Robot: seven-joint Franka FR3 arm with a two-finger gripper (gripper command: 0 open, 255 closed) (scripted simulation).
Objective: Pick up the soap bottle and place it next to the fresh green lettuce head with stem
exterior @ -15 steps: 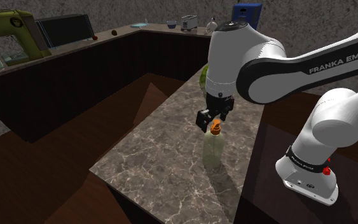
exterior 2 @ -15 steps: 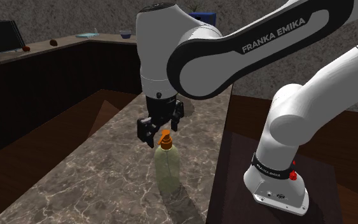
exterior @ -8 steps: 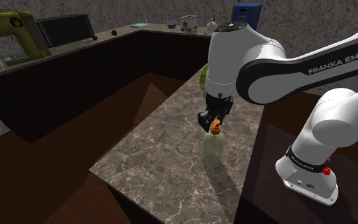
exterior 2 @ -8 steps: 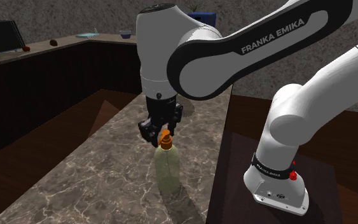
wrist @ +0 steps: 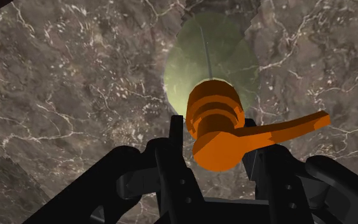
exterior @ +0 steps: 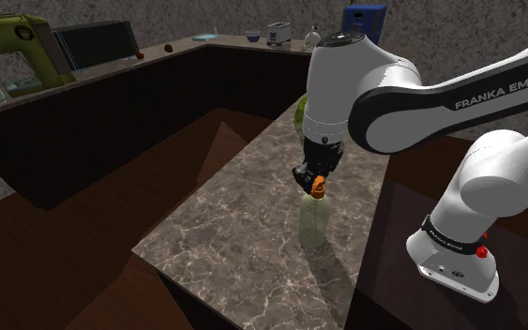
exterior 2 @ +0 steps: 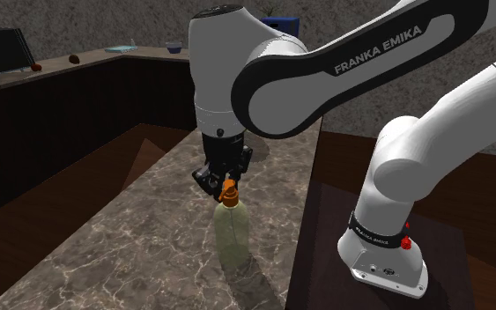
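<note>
Pincer: the pincer (exterior: 316, 177) (exterior 2: 226, 180) (wrist: 213, 137) was clenched on the bottle's orange pump (wrist: 214, 118). In the wrist view the fingers (wrist: 176, 143) pressed against opposite sides of the collar, and the spout jutted out past one of them.
Bottle: the bottle (exterior: 315, 221) (exterior 2: 233, 231) (wrist: 199, 54) was pale green and see-through. It stood upright with its base on the surface, directly under the pincer.
Bottle position: in the shoulder view it stood toward the surface's right edge, near the stand (exterior: 389, 234), toward the near end of the surface.
Lettuce: the lettuce (exterior: 298, 114) showed as a green patch partway along the surface, mostly hidden behind the arm. It was apart from the bottle and not touching it.
Surface: the surface (exterior: 233, 216) (exterior 2: 149, 238) (wrist: 75, 95) was a long top of dark marble with pale veins.
Arm: the arm (exterior: 412, 98) (exterior 2: 325, 62) was white, bent over from the stand, with its wrist pointing straight down.
Background: a dark counter (exterior: 112, 103) ran along the far wall — the items on it included a toaster and a bowl.
</note>
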